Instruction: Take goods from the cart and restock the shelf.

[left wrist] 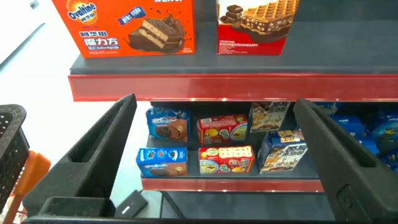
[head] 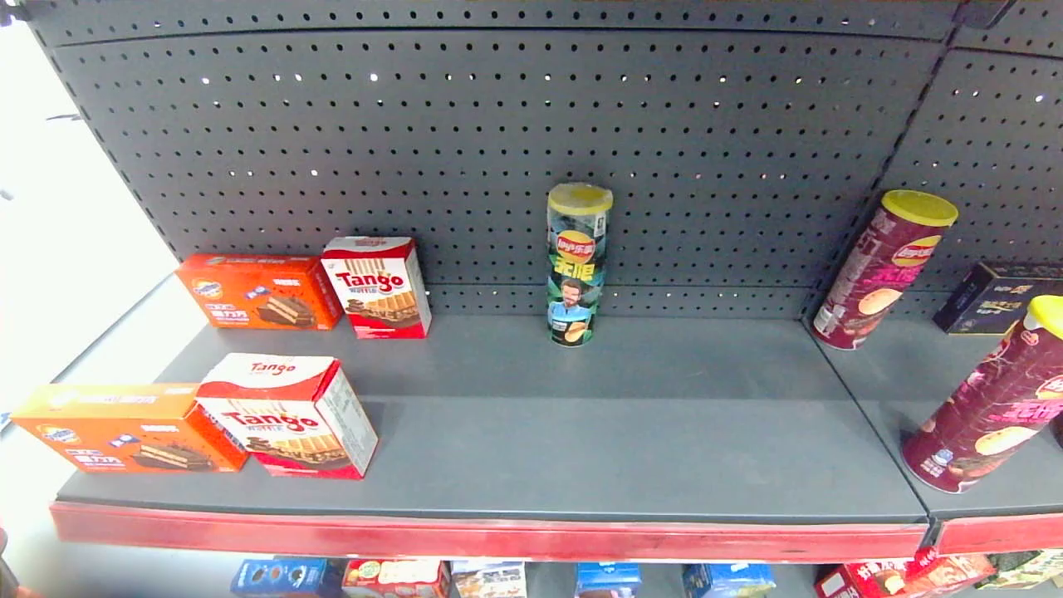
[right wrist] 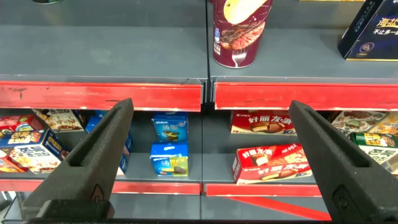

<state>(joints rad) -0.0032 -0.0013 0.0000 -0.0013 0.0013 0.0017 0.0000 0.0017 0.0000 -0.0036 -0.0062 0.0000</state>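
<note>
Head view: The grey shelf (head: 581,440) before you holds its goods in loose rows. At your left sit the rear orange box (head: 259,291) and the front orange box (head: 124,428), each just beside a red-and-white wafer box, one at the rear (head: 378,286) and one at the front (head: 291,415). A green chip can (head: 577,264) stands upright alone at the back, against the pegboard panel (head: 498,149). In the bay to your right stand a rear maroon can (head: 884,270) and a front maroon can (head: 988,407), with a dark box (head: 992,299) at the back between them.

Left wrist view: Your left hand (left wrist: 214,106) hangs below the shelf's red front lip, fingers wide apart and holding nothing. The front orange box and its wafer neighbour sit on the shelf above. Blue biscuit boxes (left wrist: 166,123) and small red boxes (left wrist: 222,129) fill the lower shelves beyond the fingers. A black mesh basket (left wrist: 11,149) shows at the edge.

Right wrist view: Your right hand (right wrist: 211,104) is level with the red lip, fingers spread and empty. A maroon can stands at the shelf's front edge above it. Long red boxes (right wrist: 270,163) and stacked blue boxes (right wrist: 169,158) line the lower shelves.
</note>
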